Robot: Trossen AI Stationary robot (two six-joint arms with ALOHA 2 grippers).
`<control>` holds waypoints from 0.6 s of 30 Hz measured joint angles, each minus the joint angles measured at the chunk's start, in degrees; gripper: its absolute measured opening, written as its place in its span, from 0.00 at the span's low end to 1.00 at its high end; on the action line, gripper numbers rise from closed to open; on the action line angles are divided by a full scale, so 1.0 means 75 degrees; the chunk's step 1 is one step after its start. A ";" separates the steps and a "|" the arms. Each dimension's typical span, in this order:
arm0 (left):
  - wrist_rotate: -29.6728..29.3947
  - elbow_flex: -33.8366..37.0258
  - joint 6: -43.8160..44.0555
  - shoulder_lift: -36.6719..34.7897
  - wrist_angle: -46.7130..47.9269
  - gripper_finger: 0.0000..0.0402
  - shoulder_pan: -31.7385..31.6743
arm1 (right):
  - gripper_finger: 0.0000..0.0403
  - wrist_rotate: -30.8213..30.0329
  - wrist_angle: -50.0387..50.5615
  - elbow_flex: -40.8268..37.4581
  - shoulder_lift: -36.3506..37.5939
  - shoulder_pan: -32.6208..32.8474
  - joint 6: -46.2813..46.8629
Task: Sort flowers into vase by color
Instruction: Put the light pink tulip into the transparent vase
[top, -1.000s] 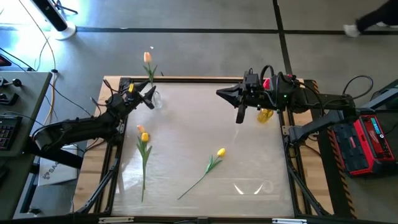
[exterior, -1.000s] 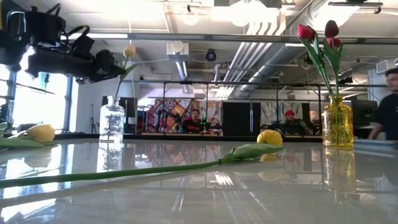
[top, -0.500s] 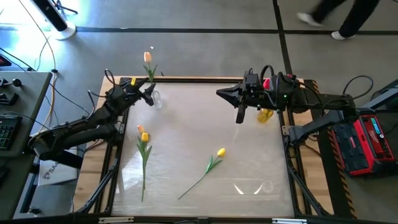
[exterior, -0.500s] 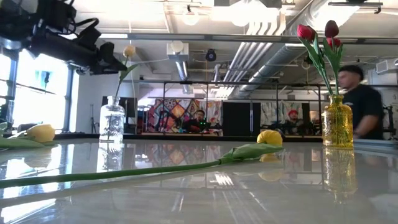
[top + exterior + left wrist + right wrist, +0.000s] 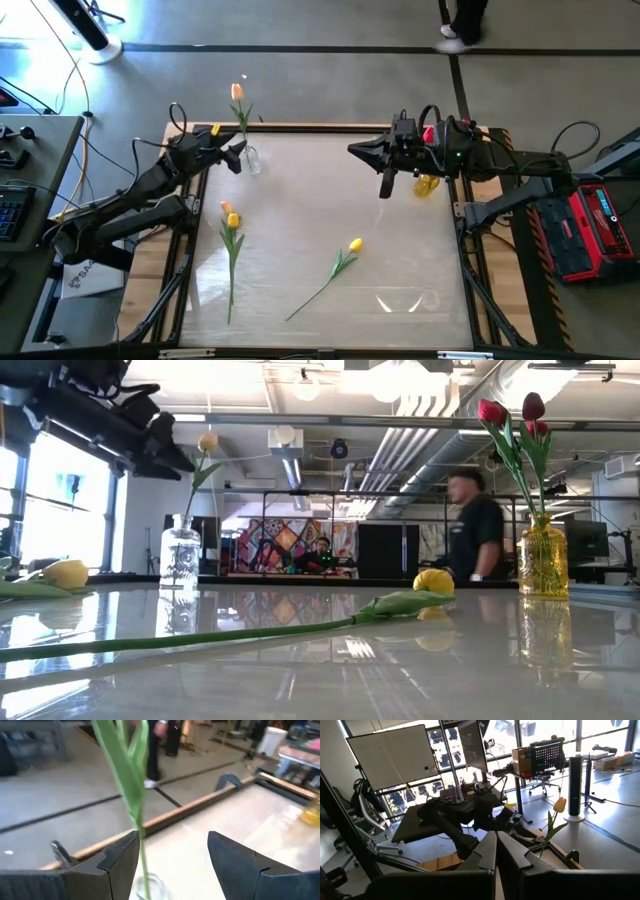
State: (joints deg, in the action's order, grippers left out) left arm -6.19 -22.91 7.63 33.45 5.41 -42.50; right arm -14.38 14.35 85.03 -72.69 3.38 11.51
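Two yellow tulips are lying loose on the worktop (image 5: pixel 300 200): one (image 5: pixel 343 262) near the middle toward the front, its stem running toward the front edge; the other (image 5: pixel 231 245) along the left side, beside an orange one (image 5: pixel 226 207); farther back, the left gripper (image 5: pixel 236 158) is hovering with jaws spread apart just beside the clear vase (image 5: pixel 251 160), which is holding an orange tulip (image 5: pixel 238 93) upright; across the worktop, the right gripper (image 5: pixel 358 150) is waiting in the air, jaws clenched on nothing, near the amber vase (image 5: pixel 543 561) carrying three red and maroon tulips (image 5: pixel 512 418); beyond, a person (image 5: pixel 477 528) is walking past.
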 joint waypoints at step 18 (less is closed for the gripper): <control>0.0936 -0.0266 0.1510 0.0000 -0.0187 0.56 0.2020 | 0.00 -0.0001 0.0000 0.0000 0.0000 -0.0003 0.0003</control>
State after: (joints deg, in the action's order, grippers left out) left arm 0.84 -24.91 18.96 33.45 4.01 -27.35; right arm -14.39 14.35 85.03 -72.69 3.36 11.53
